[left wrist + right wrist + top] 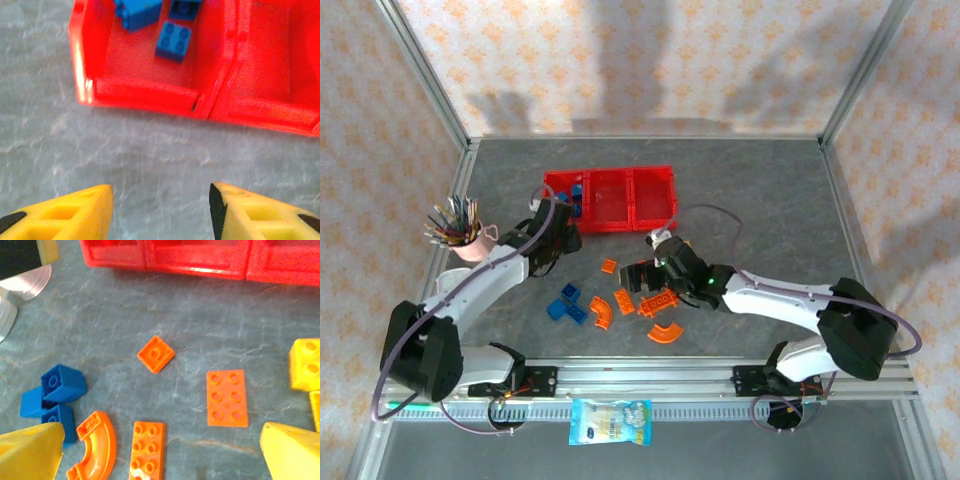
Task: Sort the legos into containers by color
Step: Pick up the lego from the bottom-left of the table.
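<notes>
three blue legos (173,41) sat in the left compartment of the red tray (145,95), the rest loose on the table (100,340). my left gripper (161,195) and right gripper (162,440) both hung with jaws apart, empty. that flat orange plate (226,398) looked light, stiff, slick; i'd pinch its long edges.

One red tray (632,200) is showing three compartments. Three blue bricks (173,41) are lying in its left-end compartment, three more blue ones (60,382) are clustering on the table (200,325). Orange pieces (146,447) are numbering four in the right wrist view: one square (156,354), two plates (227,397), one arc (95,445). Two yellow bricks (305,365) are showing there too. One cup of pens (470,243) is standing.
</notes>
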You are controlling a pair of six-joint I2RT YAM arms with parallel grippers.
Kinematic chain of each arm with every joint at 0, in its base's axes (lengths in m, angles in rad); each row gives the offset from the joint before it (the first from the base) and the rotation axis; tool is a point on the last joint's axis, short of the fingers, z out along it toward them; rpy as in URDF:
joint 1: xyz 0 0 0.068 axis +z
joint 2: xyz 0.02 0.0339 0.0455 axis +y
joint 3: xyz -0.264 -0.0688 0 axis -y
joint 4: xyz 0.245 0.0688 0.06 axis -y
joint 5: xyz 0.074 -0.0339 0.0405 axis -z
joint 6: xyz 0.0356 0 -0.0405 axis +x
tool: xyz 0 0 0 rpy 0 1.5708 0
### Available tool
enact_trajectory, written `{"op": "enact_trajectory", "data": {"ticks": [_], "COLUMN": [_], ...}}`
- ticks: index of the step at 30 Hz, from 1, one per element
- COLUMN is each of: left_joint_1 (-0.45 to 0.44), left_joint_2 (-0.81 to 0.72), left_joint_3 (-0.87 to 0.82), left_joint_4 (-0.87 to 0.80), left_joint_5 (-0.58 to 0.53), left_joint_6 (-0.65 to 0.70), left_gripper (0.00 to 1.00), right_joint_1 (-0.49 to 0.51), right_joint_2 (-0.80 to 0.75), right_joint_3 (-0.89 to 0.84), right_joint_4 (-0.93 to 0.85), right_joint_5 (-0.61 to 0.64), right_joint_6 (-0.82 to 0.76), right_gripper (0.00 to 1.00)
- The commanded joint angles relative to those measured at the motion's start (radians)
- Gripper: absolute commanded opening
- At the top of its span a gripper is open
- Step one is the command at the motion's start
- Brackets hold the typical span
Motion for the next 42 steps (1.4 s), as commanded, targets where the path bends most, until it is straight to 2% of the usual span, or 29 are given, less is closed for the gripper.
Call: {"op": "enact_trajectory", "data": {"ticks": [1, 5, 11, 20, 24, 35, 38, 42], "left_joint_1": [-0.028, -0.063, -0.097, -0.151, -0.178, -0.245, -0.247, -0.249], "left_joint_2": [-0.057, -0.080, -0.055, 0.003, -0.006, 0.018, 0.031, 0.041], "left_joint_3": [-0.073, -0.141, -0.197, -0.214, -0.211, -0.179, -0.173, -0.181], "left_joint_4": [-0.055, -0.049, -0.027, 0.007, -0.016, -0.104, -0.113, -0.082], "left_joint_5": [-0.014, 0.006, 0.041, 0.095, 0.075, 0.005, -0.024, 0.003], "left_joint_6": [-0.064, -0.120, -0.135, -0.132, -0.143, -0.175, -0.184, -0.186], "left_gripper": [0.57, 0.58, 0.62, 0.64, 0.64, 0.59, 0.54, 0.48], "right_joint_1": [0.030, 0.060, 0.068, 0.069, 0.068, 0.068, 0.069, 0.069], "right_joint_2": [-0.016, 0.007, 0.012, 0.010, 0.012, 0.029, 0.029, 0.024], "right_joint_3": [-0.023, -0.056, -0.117, -0.148, -0.149, -0.130, -0.132, -0.129], "right_joint_4": [0.065, 0.114, 0.206, 0.215, 0.219, 0.209, 0.209, 0.205], "right_joint_5": [0.000, 0.002, 0.004, 0.035, 0.042, 0.049, 0.051, 0.057], "right_joint_6": [0.007, 0.051, 0.127, 0.155, 0.157, 0.148, 0.151, 0.150], "right_gripper": [1.00, 1.00, 1.00, 1.00, 1.00, 1.00, 1.00, 1.00]}}
